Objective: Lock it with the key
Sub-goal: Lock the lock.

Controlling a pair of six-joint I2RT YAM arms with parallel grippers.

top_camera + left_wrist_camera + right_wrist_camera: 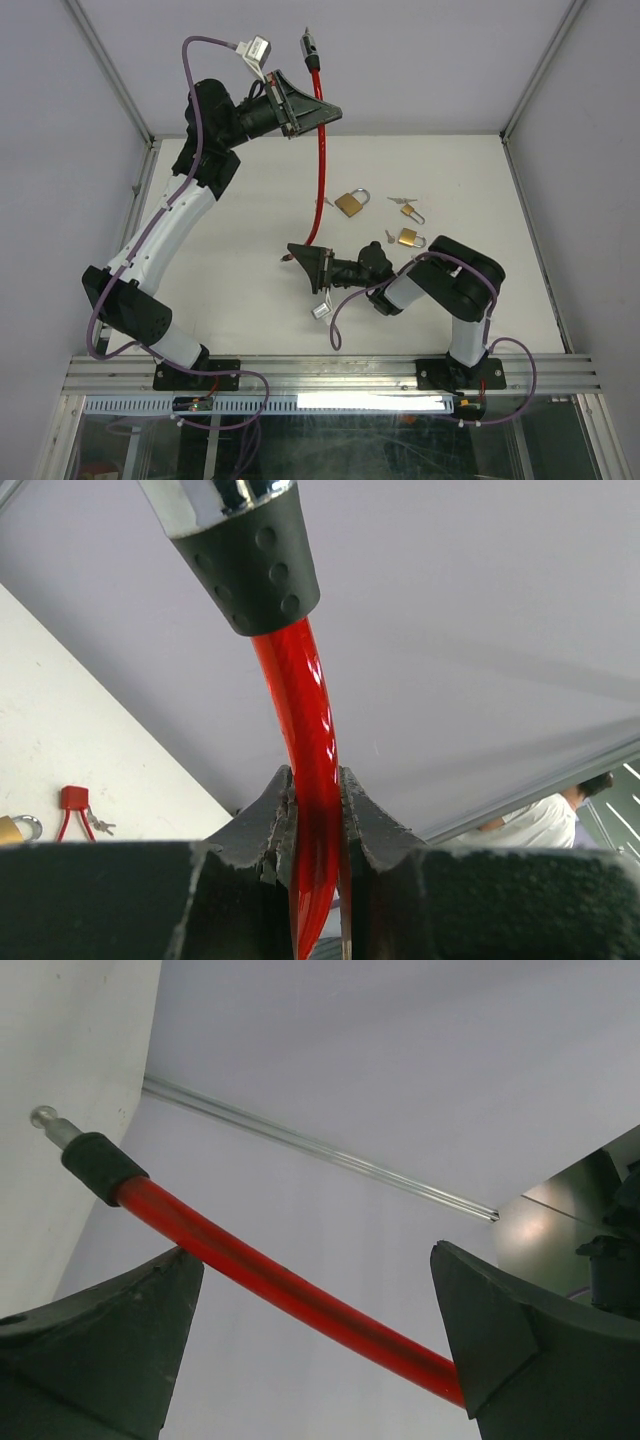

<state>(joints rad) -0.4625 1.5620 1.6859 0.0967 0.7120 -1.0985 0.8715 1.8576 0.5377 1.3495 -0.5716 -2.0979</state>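
Top view: one red cable, three brass padlocks, and what look like three small keys scattered by them on the table; the key count is not certain. One key lies just beside the cable, near the largest padlock. The left gripper is raised over the far edge and clamped on the cable a little below its upper end. From there the cable hangs down over the table, and its lower end is just beside the right gripper, which sits low with its jaws spread wide. Padlocks and keys lie to the right of the cable, apart from both grippers.

Left wrist: the fingers pinch the cable tight. One dimpled black collar with a chrome end stands above them. Far below on the table are a red tag with keys on it, and one of the padlocks at the frame's edge. A person shows outside the enclosure.

Right wrist: the two fingers stand wide apart. The cable crosses the gap slantwise and ends in a collar with a metal tip. Whether it touches either finger cannot be told.
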